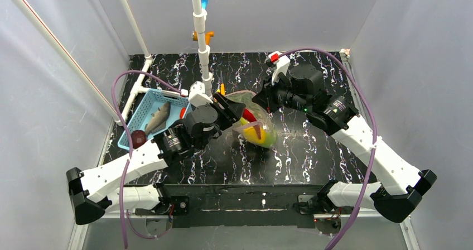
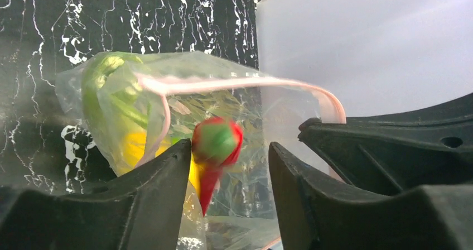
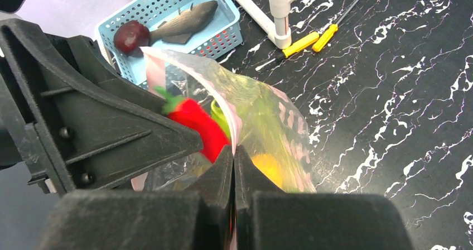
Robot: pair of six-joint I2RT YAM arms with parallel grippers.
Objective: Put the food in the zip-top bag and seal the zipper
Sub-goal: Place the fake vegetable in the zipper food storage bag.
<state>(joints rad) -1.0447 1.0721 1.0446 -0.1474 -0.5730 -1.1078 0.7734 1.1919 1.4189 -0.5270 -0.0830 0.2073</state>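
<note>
The clear zip-top bag (image 1: 261,128) lies mid-table with its mouth held up. My right gripper (image 1: 264,101) is shut on the pinkish-red zipper strip (image 3: 227,119) at the mouth edge. My left gripper (image 1: 233,109) is open at the bag's mouth. The red chili (image 2: 215,147) with its green cap shows blurred between the open left fingers (image 2: 167,172), not gripped, over the bag opening; it also shows in the right wrist view (image 3: 195,121). Green food (image 2: 99,88) and a yellow fruit (image 2: 134,147) are inside the bag. The grey fish (image 1: 158,118) and the dark red piece (image 1: 138,138) lie in the basket.
A light-blue mesh basket (image 1: 146,102) stands left of the bag. A white pipe post (image 1: 202,43) rises behind the grippers, with a white pipe frame along the left. Two yellow-handled screwdrivers (image 3: 304,41) lie by the post's foot. White walls enclose the black marbled table (image 1: 312,149).
</note>
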